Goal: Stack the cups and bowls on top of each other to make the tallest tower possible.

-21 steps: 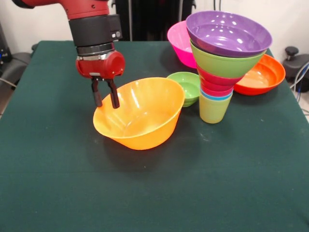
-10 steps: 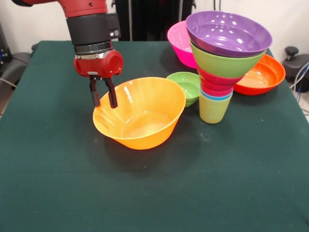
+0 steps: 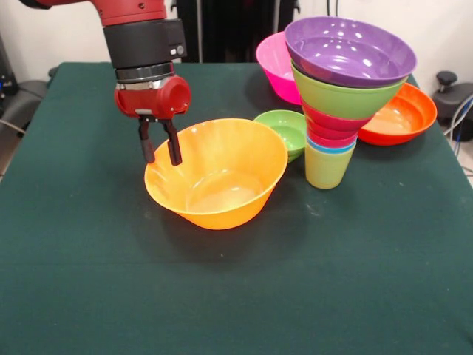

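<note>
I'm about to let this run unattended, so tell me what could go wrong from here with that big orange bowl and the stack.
The open gripper would pinch only the orange bowl at its rim, so it may tilt or slip when lifted. The tower rests on one narrow yellow-green cup; adding a wide bowl could topple it.

Orange bowl [image 3: 216, 176] showing beside a red hand [image 3: 160, 150]; purple bowl [image 3: 349, 50] topping the multicoloured tower [image 3: 336, 111] on a dark green table [image 3: 236, 296].

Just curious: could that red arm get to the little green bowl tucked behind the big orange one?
Probably yes, from above. The small green bowl sits open-topped between the big orange bowl and the tower, though both crowd it. The gripper is at the orange bowl's rim.
</note>
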Robot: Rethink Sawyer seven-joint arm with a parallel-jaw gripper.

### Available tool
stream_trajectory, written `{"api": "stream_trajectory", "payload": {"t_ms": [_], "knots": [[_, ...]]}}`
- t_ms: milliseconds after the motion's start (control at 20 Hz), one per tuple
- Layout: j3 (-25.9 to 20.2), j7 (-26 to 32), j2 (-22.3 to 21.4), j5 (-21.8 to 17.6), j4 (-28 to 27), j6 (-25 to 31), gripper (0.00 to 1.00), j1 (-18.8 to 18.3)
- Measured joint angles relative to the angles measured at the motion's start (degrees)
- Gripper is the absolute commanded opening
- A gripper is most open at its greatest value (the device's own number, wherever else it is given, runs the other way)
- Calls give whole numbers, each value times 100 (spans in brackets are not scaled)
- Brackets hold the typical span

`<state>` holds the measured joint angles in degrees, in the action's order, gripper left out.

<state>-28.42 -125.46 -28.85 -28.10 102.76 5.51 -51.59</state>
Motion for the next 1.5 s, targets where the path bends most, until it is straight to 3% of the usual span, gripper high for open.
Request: {"api": "stream_trajectory", "payload": {"t_ms": [1500], "knots": [[0, 0, -198, 119, 2, 195, 100, 0]]}}
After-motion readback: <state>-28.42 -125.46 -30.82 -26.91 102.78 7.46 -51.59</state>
